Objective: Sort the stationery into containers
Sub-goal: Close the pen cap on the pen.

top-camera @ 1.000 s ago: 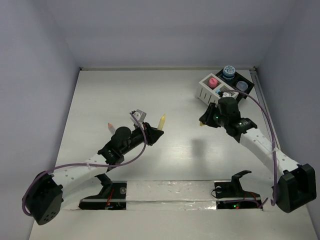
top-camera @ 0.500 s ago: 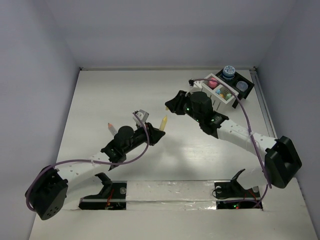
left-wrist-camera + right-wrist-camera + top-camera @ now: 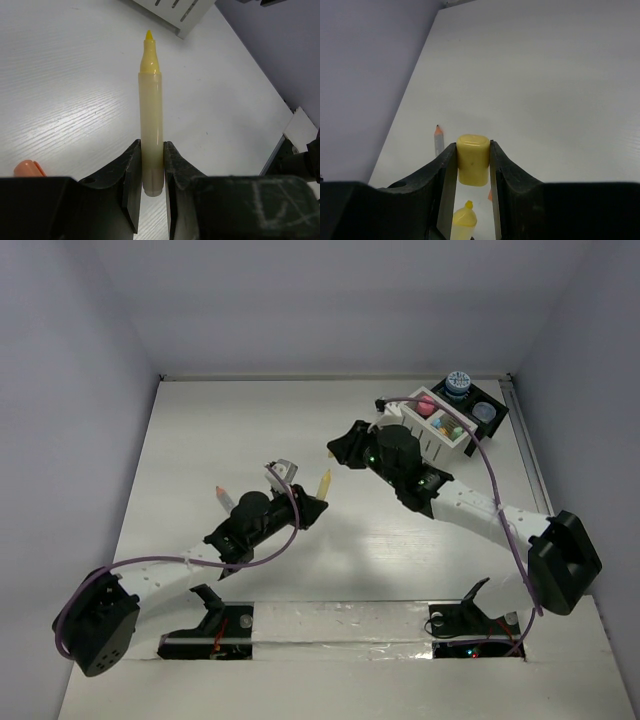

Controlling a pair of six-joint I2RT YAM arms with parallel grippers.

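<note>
Both tools are closed on parts of one pen. By the left tool [image 3: 150, 172] the back end of a yellow felt-tip marker with a pale translucent barrel [image 3: 151, 110] is gripped, the jaws pressed on both sides of it. Its bare tip is pointed away from the wrist, above the white bench [image 3: 250, 420]. By the right tool [image 3: 472, 165] a short yellow plastic cap [image 3: 473, 160] is clamped, the jaws standing only as far apart as the cap is wide. In the right wrist view the tip of the marker is seen just below the cap, near it but not touching.

The step in hand is judged to be the capping of the marker before it is sorted. For the next move the open side of the cap must be lined up with the tip and pushed on along the barrel, while the marker is held firm. Afterwards the marker is to be carried to the white slatted box with square compartments [image 3: 455, 445], which stands at the far right of the bench, joined to a black tray section [image 3: 490, 400]. An uncapped orange felt-tip marker with a pale barrel lies on the bench, not yet sorted.
</note>
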